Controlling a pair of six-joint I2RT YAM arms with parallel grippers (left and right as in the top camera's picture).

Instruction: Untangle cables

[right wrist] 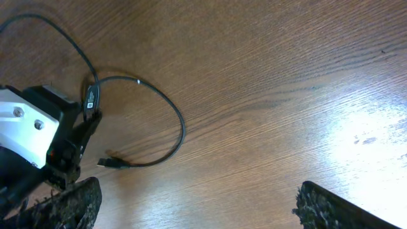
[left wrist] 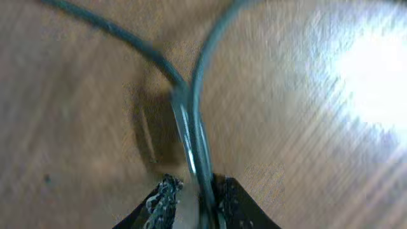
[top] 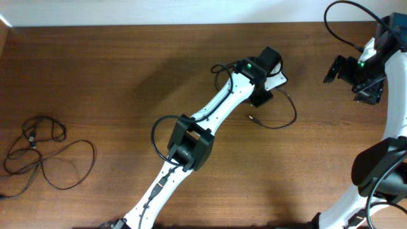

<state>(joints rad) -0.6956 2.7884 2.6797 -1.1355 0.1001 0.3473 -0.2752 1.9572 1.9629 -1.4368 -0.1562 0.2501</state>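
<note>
One thin black cable (top: 287, 117) lies in a loop on the wooden table right of centre, with its small plug (top: 252, 117) free on the wood. My left gripper (top: 261, 97) is closing on this cable. In the left wrist view the cable (left wrist: 189, 121) runs doubled between the fingertips (left wrist: 194, 194). The right wrist view shows the same loop (right wrist: 182, 127), its plug (right wrist: 112, 163) and the left gripper (right wrist: 75, 143). A second cable bundle (top: 44, 152) lies in loose loops at the far left. My right gripper (top: 335, 69) hovers at the far right, open and empty (right wrist: 197, 203).
The left arm (top: 191, 140) stretches diagonally from the front edge to the table's middle. The right arm's thick black cable (top: 340, 28) arcs at the back right corner. A pale wall edge (top: 191, 13) runs along the back of the table.
</note>
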